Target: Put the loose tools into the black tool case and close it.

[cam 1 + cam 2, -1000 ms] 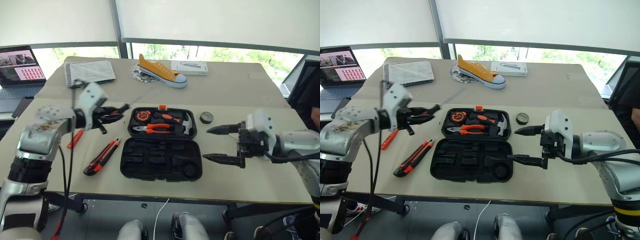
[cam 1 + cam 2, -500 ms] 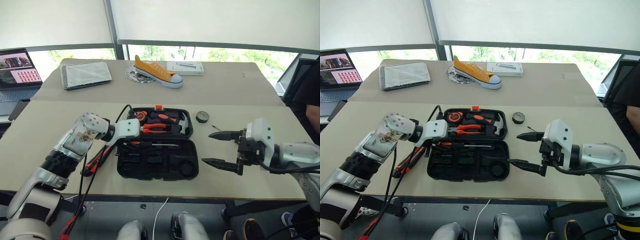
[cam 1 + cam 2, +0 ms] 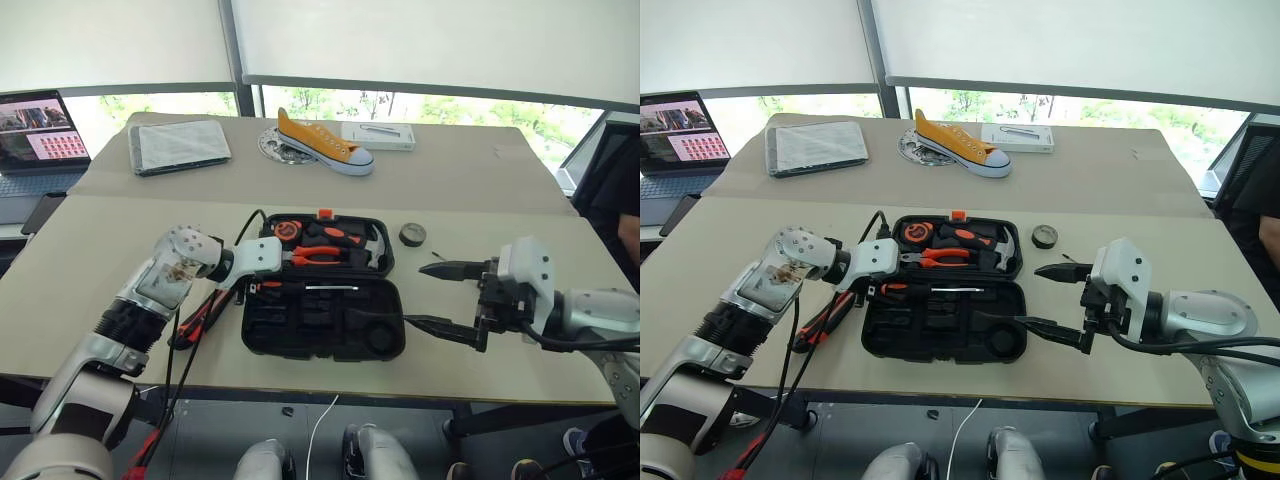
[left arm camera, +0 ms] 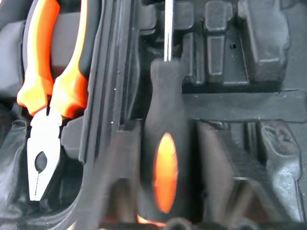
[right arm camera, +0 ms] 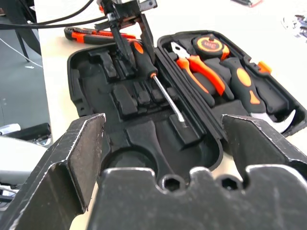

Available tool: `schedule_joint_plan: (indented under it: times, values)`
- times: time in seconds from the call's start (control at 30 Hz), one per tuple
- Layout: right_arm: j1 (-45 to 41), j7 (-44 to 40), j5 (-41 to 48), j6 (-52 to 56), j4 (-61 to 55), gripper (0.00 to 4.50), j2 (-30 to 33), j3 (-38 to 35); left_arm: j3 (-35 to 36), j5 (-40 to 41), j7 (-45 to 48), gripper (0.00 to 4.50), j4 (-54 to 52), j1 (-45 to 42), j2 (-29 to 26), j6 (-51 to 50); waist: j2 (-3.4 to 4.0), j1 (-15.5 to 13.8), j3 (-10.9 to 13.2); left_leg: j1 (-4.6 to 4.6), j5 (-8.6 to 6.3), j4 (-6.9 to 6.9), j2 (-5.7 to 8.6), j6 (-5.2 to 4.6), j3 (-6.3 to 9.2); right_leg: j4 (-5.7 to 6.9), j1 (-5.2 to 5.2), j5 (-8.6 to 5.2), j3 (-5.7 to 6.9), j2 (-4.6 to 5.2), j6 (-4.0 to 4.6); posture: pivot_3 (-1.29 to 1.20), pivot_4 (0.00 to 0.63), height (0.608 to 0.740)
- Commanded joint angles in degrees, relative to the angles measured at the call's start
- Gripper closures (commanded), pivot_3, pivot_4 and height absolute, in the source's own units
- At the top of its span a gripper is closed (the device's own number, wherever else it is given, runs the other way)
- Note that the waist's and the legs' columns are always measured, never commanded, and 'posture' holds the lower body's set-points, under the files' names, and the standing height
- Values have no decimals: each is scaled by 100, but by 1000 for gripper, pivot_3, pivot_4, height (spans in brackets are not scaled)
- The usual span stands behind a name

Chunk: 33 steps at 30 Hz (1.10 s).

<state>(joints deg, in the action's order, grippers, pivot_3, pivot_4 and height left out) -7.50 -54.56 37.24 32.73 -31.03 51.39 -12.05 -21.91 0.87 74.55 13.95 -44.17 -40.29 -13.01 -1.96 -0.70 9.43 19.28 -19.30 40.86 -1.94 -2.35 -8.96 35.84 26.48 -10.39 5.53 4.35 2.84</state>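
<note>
One screwdriver (image 5: 158,86) lies in the open case (image 3: 385,345); left tool (image 5: 125,36) looks apart, right tool (image 3: 440,298) apart. Knife (image 5: 93,34) and tape roll (image 3: 412,235) wait on the bench (image 3: 480,180).

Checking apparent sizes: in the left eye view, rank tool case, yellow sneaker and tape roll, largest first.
1. tool case
2. yellow sneaker, though it sits farther from the camera
3. tape roll

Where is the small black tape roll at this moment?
In the left eye view the tape roll lies on the table, just right of the open tool case's far half, beyond the right end effector.
</note>
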Motion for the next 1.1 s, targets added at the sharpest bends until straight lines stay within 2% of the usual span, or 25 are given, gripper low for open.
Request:
schedule_joint_plan:
  times: [0.03,0.07,0.17,0.4,0.5,0.53,0.83,1.1]
  values:
    - [-59,-12,135,10,-182,0,33,-99,374,272,37,875,-414,-177,-13,-370,0,0,0,1,0,1,0,0,1,0,0,0,1,0,0,0,150,733]
    - [-56,-13,141,12,-181,0,29,-95,423,339,65,555,-503,-182,-22,-477,0,0,0,0,0,1,0,0,1,0,0,0,1,1,0,0,150,733]
    - [-24,-34,129,0,-159,0,14,-70,515,474,106,555,-677,-175,2,-690,0,0,0,1,0,3,1,0,1,1,-1,0,0,2,-1,0,150,733]
    - [-122,-69,30,-55,10,0,3,38,243,227,111,3006,-217,-266,253,-378,0,-1,0,-1,0,4,2,0,1,2,-2,0,0,1,-2,0,150,733]
    - [-128,-57,54,-41,-2,0,4,36,159,150,167,4234,-83,-271,323,-227,0,3,0,-1,0,5,3,0,1,2,-2,0,-1,0,-1,0,150,733]
    - [-123,-52,61,-35,-11,0,8,28,127,112,162,4478,-40,-285,364,-184,0,2,0,-1,0,4,3,0,2,2,-2,0,-1,-1,-1,0,150,733]
    - [-16,42,145,35,-114,0,-7,-65,-264,-556,-18,4478,498,-283,568,523,0,-4,0,-1,-1,6,5,-1,3,2,-8,0,0,2,-1,0,150,733]
    - [196,120,110,8,-120,0,-11,-161,-188,-626,16,4478,778,-329,632,624,2,-29,-2,-2,-9,15,5,-16,7,2,-22,5,0,9,-12,0,150,733]
